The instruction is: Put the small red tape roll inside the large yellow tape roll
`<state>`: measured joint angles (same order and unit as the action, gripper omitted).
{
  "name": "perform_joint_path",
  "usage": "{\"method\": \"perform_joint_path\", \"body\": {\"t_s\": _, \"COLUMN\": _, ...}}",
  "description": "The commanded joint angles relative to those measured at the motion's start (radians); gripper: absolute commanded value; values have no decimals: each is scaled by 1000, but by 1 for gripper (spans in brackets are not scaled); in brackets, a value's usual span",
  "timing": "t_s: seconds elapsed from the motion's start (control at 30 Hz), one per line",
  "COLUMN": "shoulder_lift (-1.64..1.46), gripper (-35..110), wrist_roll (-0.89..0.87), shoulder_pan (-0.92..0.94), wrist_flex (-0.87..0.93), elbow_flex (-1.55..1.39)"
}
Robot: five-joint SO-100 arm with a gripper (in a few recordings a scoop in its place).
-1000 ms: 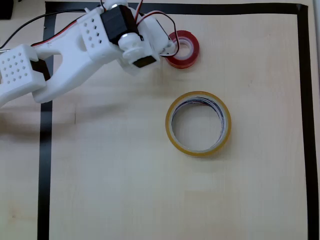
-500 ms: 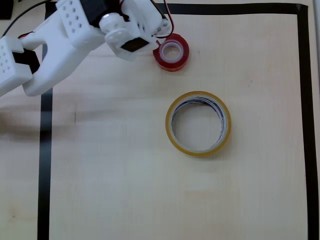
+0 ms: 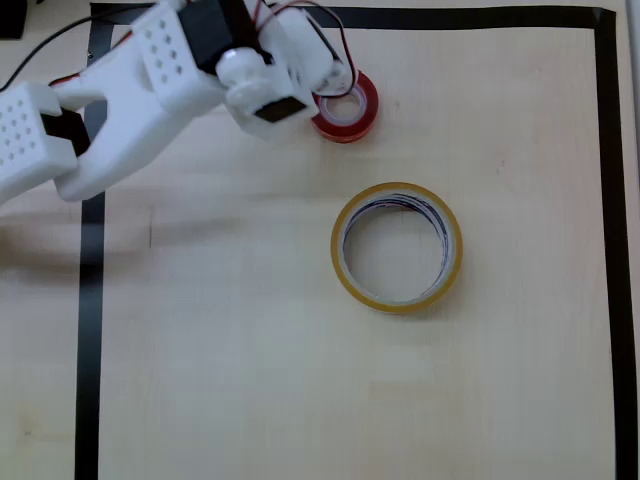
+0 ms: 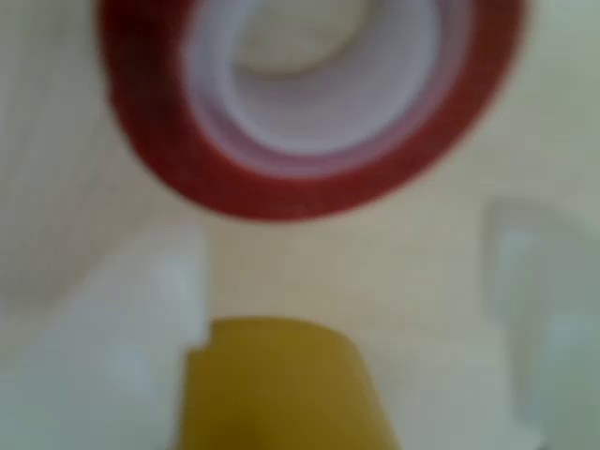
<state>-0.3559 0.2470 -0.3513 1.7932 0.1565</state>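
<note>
In the overhead view the white arm [image 3: 150, 90] reaches in from the upper left and covers the left edge of the small red tape roll [image 3: 350, 105], which lies flat near the top centre. The blurred wrist view puts the gripper [image 4: 375, 309] just short of that roll, fingers seemingly parted around bare table, so probably open and holding nothing. The large yellow tape roll [image 3: 345, 262] lies apart, mid-frame on the wooden table [image 3: 250, 380], inside a black tape border [image 3: 90, 330].

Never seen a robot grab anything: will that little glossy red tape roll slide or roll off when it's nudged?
The small glossy red tape roll lies flat on the pale wooden table, so it would probably slide, not roll. It looks light for its size, so a nudge may scoot it. Its shiny side might slip in the end effector.
</note>
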Motion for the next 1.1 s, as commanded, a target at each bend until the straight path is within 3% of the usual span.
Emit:
{"method": "perform_joint_path", "body": {"t_s": 0.0, "shoulder_lift": -34, "gripper": 14, "wrist_roll": 5, "shoulder_pan": -2, "wrist_flex": -15, "elbow_flex": 86}}
{"method": "perform_joint_path", "body": {"t_s": 0.63, "shoulder_lift": 126, "gripper": 12, "wrist_roll": -23, "shoulder_pan": -3, "wrist_flex": -89, "elbow_flex": 87}}
{"method": "perform_joint_path", "body": {"t_s": 1.07, "shoulder_lift": -6, "gripper": 16, "wrist_roll": -21, "shoulder_pan": -52, "wrist_flex": 12, "elbow_flex": 86}}
